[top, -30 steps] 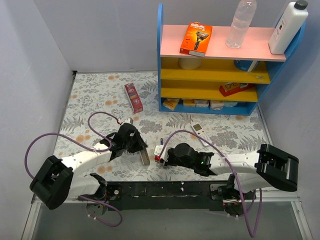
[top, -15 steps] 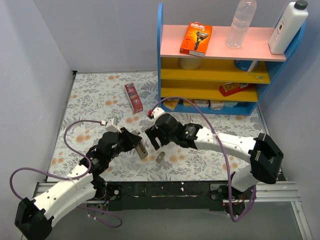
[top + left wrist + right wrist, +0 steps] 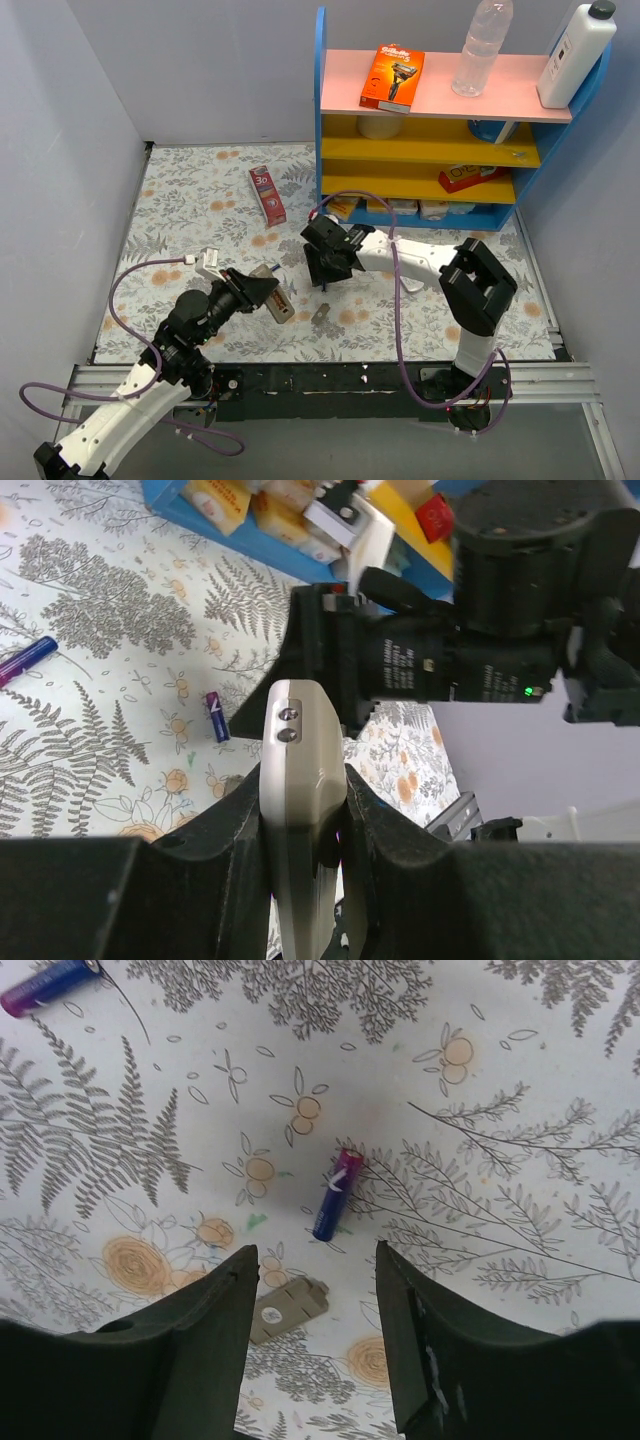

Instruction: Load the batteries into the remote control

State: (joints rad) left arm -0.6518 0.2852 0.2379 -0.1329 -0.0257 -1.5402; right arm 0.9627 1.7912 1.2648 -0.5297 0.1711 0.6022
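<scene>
- The right gripper (image 3: 315,1260) points down at the table with its fingers (image 3: 215,1305) spread wide and nothing between them.
- Just beyond the fingertips, roughly in line with the gap, a blue-purple battery (image 3: 336,1194) lies flat on the fern-print table cover (image 3: 520,1080). It sits slanted to the gap rather than square to it.
- To take it well, I judge the wrist needs a small turn so the pads meet the battery's long sides. A short reach forward and a straight descent should follow, until the tips almost touch the cover.
- Closing on the ends would likely let so slim a cylinder squirt out, so the squeeze should be slow and centred.
- Nearer the wrist, between the two fingers, sits a small grey plastic piece (image 3: 285,1310), probably the remote's battery cover. The descending fingers should stay off it.
- A second battery (image 3: 50,985) lies well beyond the left-hand finger, at the far corner of the wrist view, and can wait.
- The left gripper (image 3: 302,780) has its fingers (image 3: 225,830) clamped on the sides of the grey remote control (image 3: 298,740), which juts past the fingertips toward the right gripper.
- I cannot tell whether the compartment faces up.
- Both batteries are on the table, so loading looks barely begun.
</scene>
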